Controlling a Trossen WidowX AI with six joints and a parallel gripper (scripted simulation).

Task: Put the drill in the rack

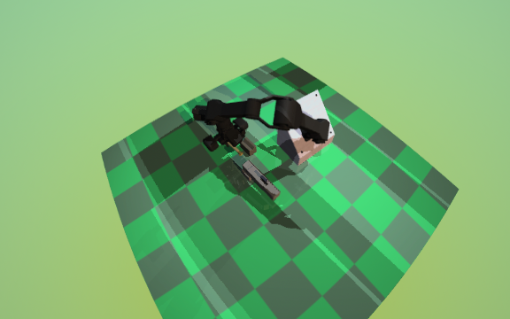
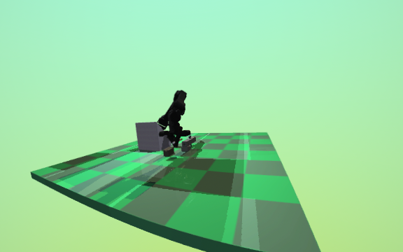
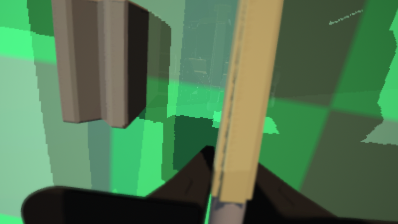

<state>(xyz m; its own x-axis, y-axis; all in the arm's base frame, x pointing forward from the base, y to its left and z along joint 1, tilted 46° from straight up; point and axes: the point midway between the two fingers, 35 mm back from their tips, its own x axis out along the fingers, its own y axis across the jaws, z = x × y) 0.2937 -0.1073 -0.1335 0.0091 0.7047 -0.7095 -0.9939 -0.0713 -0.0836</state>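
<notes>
My gripper (image 1: 233, 144) (image 2: 175, 141) (image 3: 222, 155) is shut on the drill (image 1: 236, 151) (image 3: 250, 85), a thin tan rod with a grey shank. The drill points away from the fingers and hangs just above the floor. It is clear of the long grey block (image 1: 261, 179) (image 2: 188, 143), which carries the small dark key (image 1: 264, 178) on top. The rack (image 1: 249, 146) (image 2: 168, 151) (image 3: 95, 65) is a brown-grey grooved block. In the wrist view it lies to the left of the drill, apart from it.
The arm's base stands on a white and pink box (image 1: 310, 133) (image 2: 148, 136) behind the grey block. The checkered green floor (image 1: 282, 266) ends in open edges on all sides.
</notes>
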